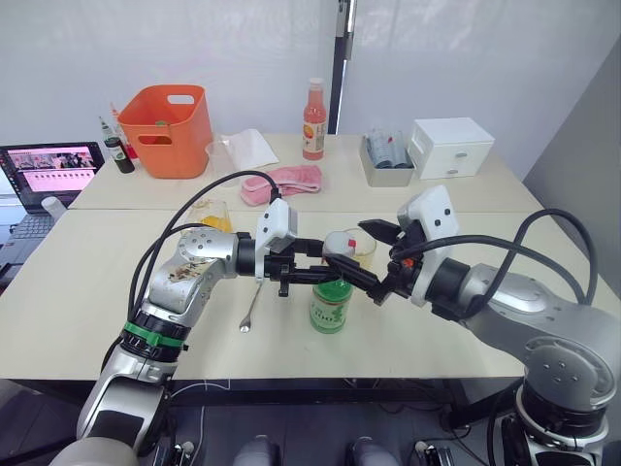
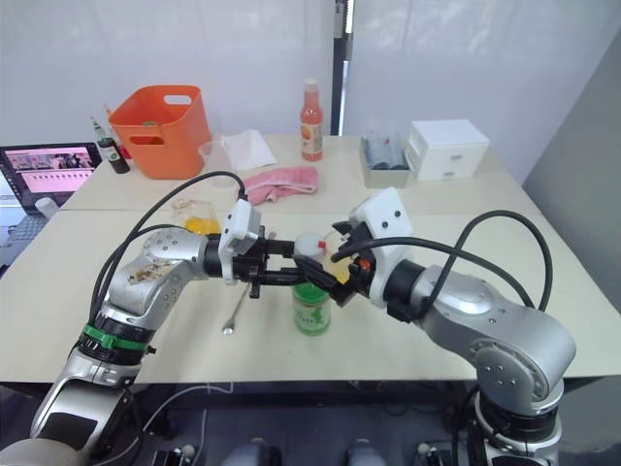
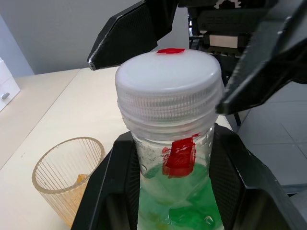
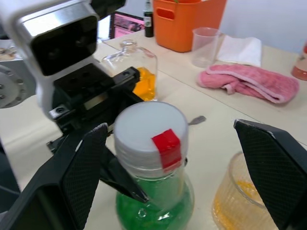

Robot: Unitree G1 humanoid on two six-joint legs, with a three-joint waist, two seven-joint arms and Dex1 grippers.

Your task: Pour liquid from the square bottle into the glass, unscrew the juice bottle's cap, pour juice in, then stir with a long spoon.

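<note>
Juice bottle point(image 1: 331, 303) neck hidden between left tool point(image 1: 309, 275) fingers.

Two beige tables point(image 1: 87, 282) sitting butted together, seam running left-right. White wall panels point(image 1: 194, 49) standing behind, dark vertical post point(image 1: 338, 68) splitting them. Grey wall point(image 1: 592, 146) angling in far right.

Beige table point(image 1: 87, 282); juice bottle point(image 1: 330, 306), long spoon point(image 1: 252, 309)

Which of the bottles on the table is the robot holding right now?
The green juice bottle, at the front. The left gripper clamps its neck under the white cap. The square bottle and the red bottle stand apart, untouched.
</note>
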